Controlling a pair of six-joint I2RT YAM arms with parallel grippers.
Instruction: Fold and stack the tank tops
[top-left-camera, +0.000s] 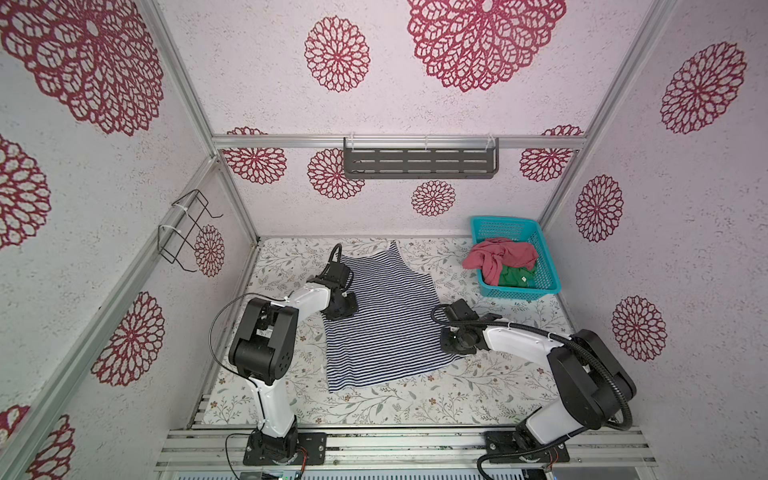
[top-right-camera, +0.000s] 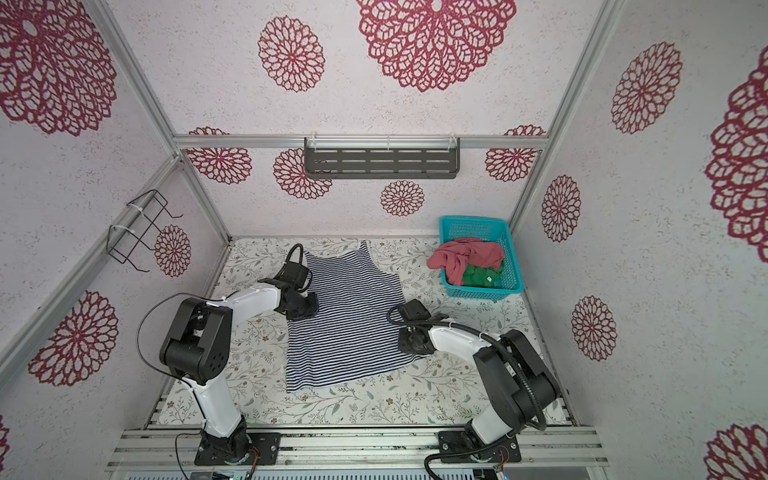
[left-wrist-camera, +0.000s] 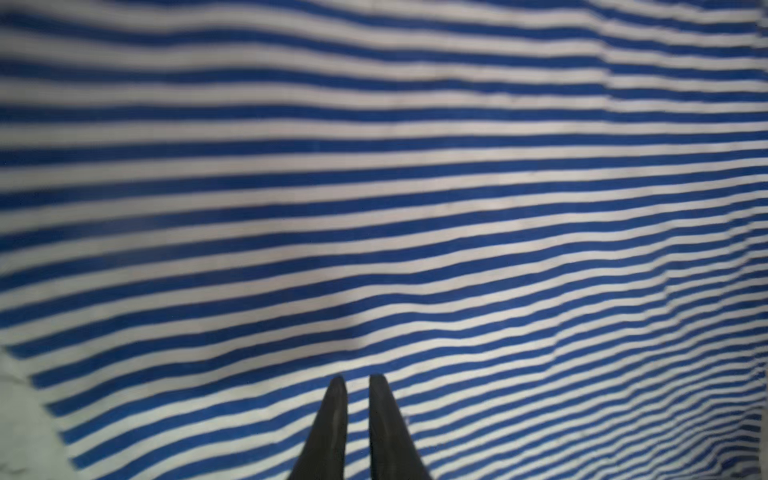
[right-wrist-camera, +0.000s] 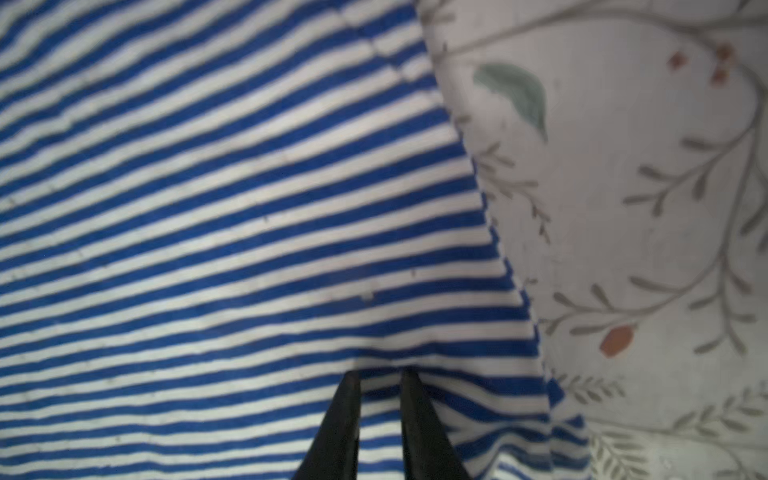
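Right, over at the 9 o'clock side the left gripper (top-left-camera: 343, 309) is down on the 9 o'clock edge of the navy-and-white striped cloth tank top (top-left-camera: 382, 332), up by the armhole. From its wrist camera the two black fingers (left-wrist-camera: 332, 419) stand almost together with a thin strip of stripes showing between them, the cloth around them lying smooth. I cannot tell whether any fabric is actually nipped. The striped top itself lies spread flat in the middle of the floral-printed table cover (top-left-camera: 415, 399), one strap pointing to 12 o'clock and the hem down towards 6. Across at the garment's 4 o'clock edge, close to the hem corner, sits the right gripper (top-left-camera: 451, 344). Its wrist camera shows the fingers (right-wrist-camera: 419, 419) part open over the striped cloth, stripes showing in the gap between the tips, so that one is not yet pinching the fabric just inside the side seam. Out at 2 o'clock on the table stands the teal plastic mesh basket (top-left-camera: 505, 222), well apart from the striped top. The dusty red-pink cloth tank top (top-left-camera: 505, 254) is heaped in it and spills over its 9 o'clock rim, with the bright green cloth tank top (top-left-camera: 515, 277) bunched inside just beneath, towards the basket's 6 o'clock end.
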